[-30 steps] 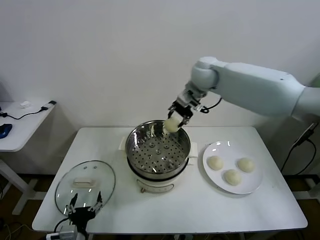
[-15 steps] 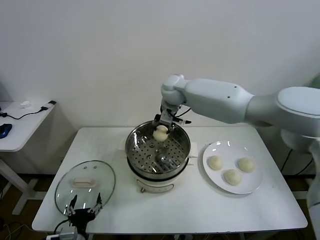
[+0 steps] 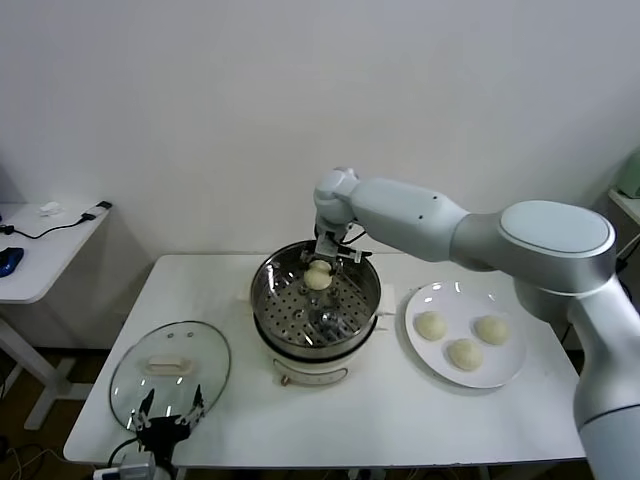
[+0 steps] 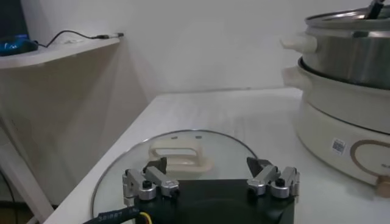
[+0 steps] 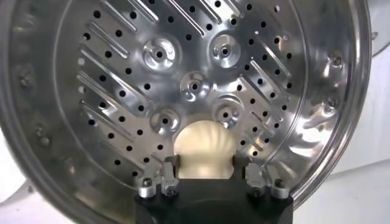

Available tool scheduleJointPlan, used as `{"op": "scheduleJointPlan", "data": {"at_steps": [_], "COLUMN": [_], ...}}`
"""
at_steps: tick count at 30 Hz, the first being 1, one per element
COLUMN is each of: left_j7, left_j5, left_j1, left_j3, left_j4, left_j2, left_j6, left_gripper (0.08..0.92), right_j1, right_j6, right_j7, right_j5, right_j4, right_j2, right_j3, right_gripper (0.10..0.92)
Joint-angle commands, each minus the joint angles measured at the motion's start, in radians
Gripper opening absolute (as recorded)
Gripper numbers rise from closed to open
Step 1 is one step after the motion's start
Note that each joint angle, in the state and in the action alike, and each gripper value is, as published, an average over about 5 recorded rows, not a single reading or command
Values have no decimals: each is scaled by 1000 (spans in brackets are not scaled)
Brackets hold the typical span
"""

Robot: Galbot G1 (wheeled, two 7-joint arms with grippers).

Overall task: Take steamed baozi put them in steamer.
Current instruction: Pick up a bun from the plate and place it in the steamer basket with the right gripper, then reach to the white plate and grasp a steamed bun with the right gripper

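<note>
My right gripper [image 3: 320,268] is opening around a cream-white baozi [image 3: 318,277] on the far side of the steamer [image 3: 262,290], inside its rim. The right wrist view shows the baozi [image 5: 204,149] between the opening fingers [image 5: 167,167], on the steamer's perforated tray [image 5: 122,79]. Three more baozi [image 3: 464,353] lie on the white plate [image 3: 510,370] to the right of the steamer. My left gripper [image 3: 168,412] is open and parked at the table's front left, over the glass lid's near edge.
The round glass lid [image 3: 150,375] with a cream handle [image 4: 181,153] lies at the front left of the white table [image 3: 400,420]. A side desk [image 3: 40,250] with cables stands at the far left. A wall is close behind the table.
My right arm has swung left from the steamer's right rim and lowered the baozi to the far side inside the rim. The left arm has not moved.
</note>
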Motion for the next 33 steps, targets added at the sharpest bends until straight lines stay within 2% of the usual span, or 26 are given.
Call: {"op": "scheduleJointPlan", "data": {"at_steps": [1, 6, 9, 11, 15, 21, 26, 33], "left_j7": [0, -2, -4, -3, -3, -3, -3, 0], "left_j5": [0, 1, 0, 0, -1, -3, -5, -5], "left_j1": [1, 3, 5, 6, 4, -4, -8, -12], "left_j3": [2, 5, 8, 9, 10, 9, 5, 5], "left_j4": [-6, -10, -15, -19, -20, -13, -12, -7], "left_j2": [-1, -4, -5, -4, 1, 8, 7, 4], "left_j6": [3, 1, 1, 1, -2, -6, -7, -4], "left_gripper": [823, 823, 823, 823, 823, 823, 823, 823], "right_j1": [44, 218, 337, 389, 423, 354, 205, -37], "right_j6": [24, -74, -237, -366, -586, -771, -839, -876], "right_j7": [-14, -113, -179, -198, -167, -98, -57, -8], "right_j5": [104, 452, 718, 825, 830, 796, 769, 702], "right_j4": [7, 173, 273, 316, 375, 450, 441, 331], "right_j2": [-13, -140, -274, -379, -570, -761, -787, -725], "right_j3": [15, -47, -129, -179, -292, -370, -312, -155], "right_gripper": [749, 818, 822, 822, 823, 823, 823, 823]}}
